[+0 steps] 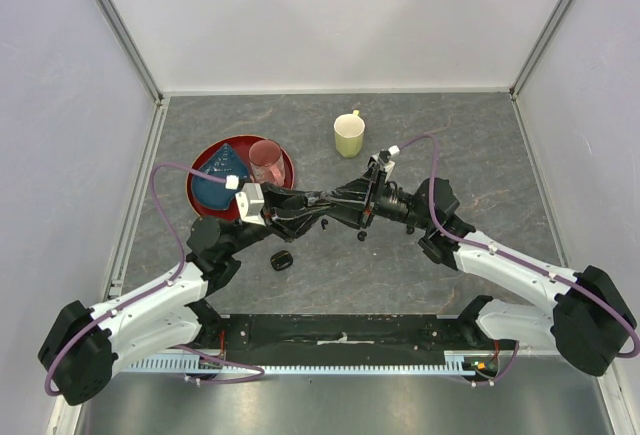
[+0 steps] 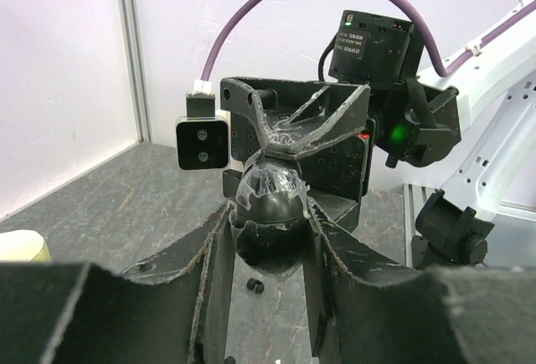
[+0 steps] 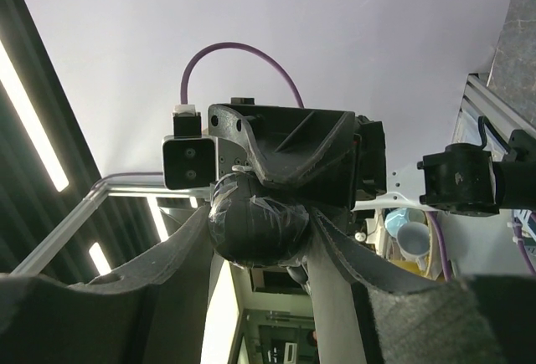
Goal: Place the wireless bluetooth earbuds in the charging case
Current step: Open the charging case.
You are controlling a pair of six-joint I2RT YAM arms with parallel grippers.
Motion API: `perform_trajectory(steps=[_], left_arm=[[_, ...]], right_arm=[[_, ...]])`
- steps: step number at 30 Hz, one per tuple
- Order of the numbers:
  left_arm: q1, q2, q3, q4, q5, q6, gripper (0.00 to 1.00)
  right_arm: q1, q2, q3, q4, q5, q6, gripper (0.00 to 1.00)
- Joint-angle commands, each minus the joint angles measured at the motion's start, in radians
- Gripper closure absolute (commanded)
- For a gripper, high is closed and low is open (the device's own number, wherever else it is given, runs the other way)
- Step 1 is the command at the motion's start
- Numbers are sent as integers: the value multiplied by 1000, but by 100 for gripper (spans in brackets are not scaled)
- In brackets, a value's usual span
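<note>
Up in mid-air, my right pincer clamps something black; my left pincer flanks it too, can't tell if it's gripping. Tiny earbuds sit on the table below: probably light and slick, so I'd pinch across the body.

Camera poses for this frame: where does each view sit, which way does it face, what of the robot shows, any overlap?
Top external: above and behind, looking down on the table; left arm and right arm show whole, left gripper meeting right gripper mid-table.
Left wrist: on the left wrist, facing along its own fingers at the right gripper and the black thing.
Right wrist: tilted upward along its own fingers at the left gripper, strip lights behind.
Shared: both wrist views show the same thing from opposite sides.
</note>
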Motion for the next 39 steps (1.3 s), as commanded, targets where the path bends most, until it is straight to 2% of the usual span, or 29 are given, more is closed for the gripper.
perform_trajectory(steps=[1,4,6,7,8,11,12,14,15,17,18,21,23,24,25,31,34,39], left_arm=[[2,1,8,29,-59,-12,58],[1,3,8,30,-58,-12,60],[1,1,6,30,-58,-9,67],[2,3,6,32,-58,-7,72],[2,3,5,33,-58,-3,83],[2,-2,-5,52,-58,5,98],[2,-5,-8,56,-58,7,98],[2,-10,-15,61,-61,11,98],[2,-14,-17,61,-62,13,98],[1,-23,-23,56,-65,20,98],[1,-28,-25,53,-67,23,98],[2,-46,-37,49,-78,31,98],[1,-56,-46,38,-79,39,98],[1,-66,-48,33,-82,40,98],[1,-69,-52,26,-85,43,98],[2,-86,-66,21,-108,47,98],[1,-85,-61,20,-111,39,98],[2,-79,-49,1,-104,33,98]], right_arm=[[5,-2,-11,123,-7,62,100],[7,-2,-17,122,-4,63,100],[5,-2,-17,120,-4,62,100],[4,-4,-17,112,-4,59,100],[5,-4,-18,108,-4,57,100],[5,-5,-15,79,-7,43,97],[5,-7,-15,69,-7,36,89],[5,-13,-12,40,-6,16,80],[5,-14,-14,39,-3,10,63],[5,-24,-8,20,5,-7,49],[4,-28,-3,4,11,-39,34],[-4,-63,41,-123,34,-177,14],[-7,-97,107,-290,72,-266,7],[-9,-109,133,-355,91,-377,4],[-9,-128,191,-488,118,-427,4],[-9,-159,353,-824,272,-754,4],[-7,-146,414,-932,307,-869,4],[1,-110,486,-1021,298,-968,9]])
